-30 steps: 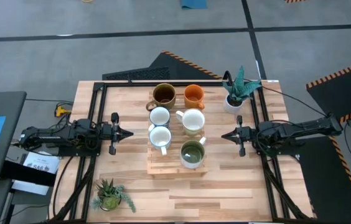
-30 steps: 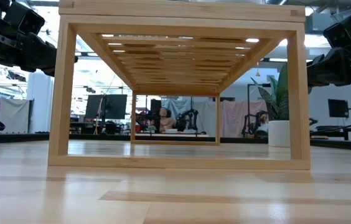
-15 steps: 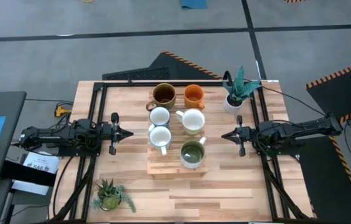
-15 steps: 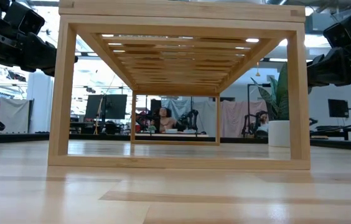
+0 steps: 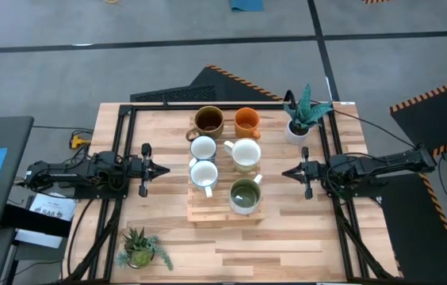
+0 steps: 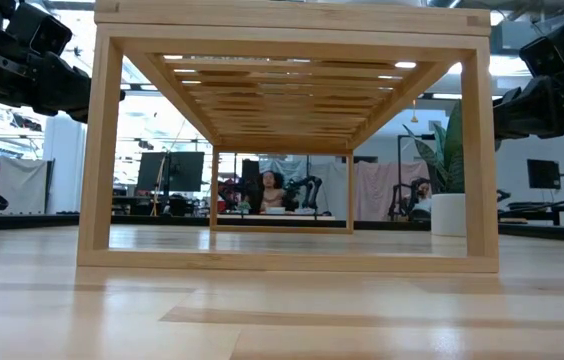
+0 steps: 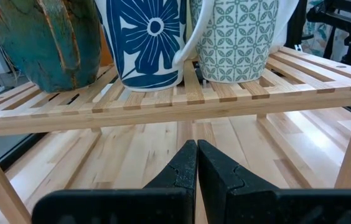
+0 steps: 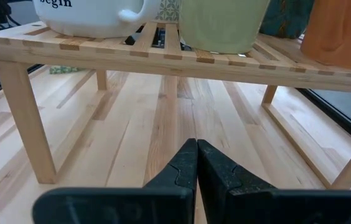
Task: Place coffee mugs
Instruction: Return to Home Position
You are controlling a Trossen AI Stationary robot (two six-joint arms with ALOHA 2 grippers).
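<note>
Though rims cropped, mugs (image 7: 150, 43) atop shelf (image 7: 182, 99); left pincer (image 7: 196, 149), right pincer (image 8: 196, 148) pressed together.

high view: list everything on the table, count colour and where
table: one, light wood
shelf: one, light wood slats, mid-table
brown mug: one, shelf's back left
orange mug: one, shelf's back right
white mugs: two, left column, middle and front
cream mug: one, right column, middle
olive mug: one, right column, front
potted plant: one, green in white pot, right of shelf's back end
small plant: one, green, table's front left
left gripper: dark, shut, left of shelf
right gripper: dark, shut, right of shelf
</note>
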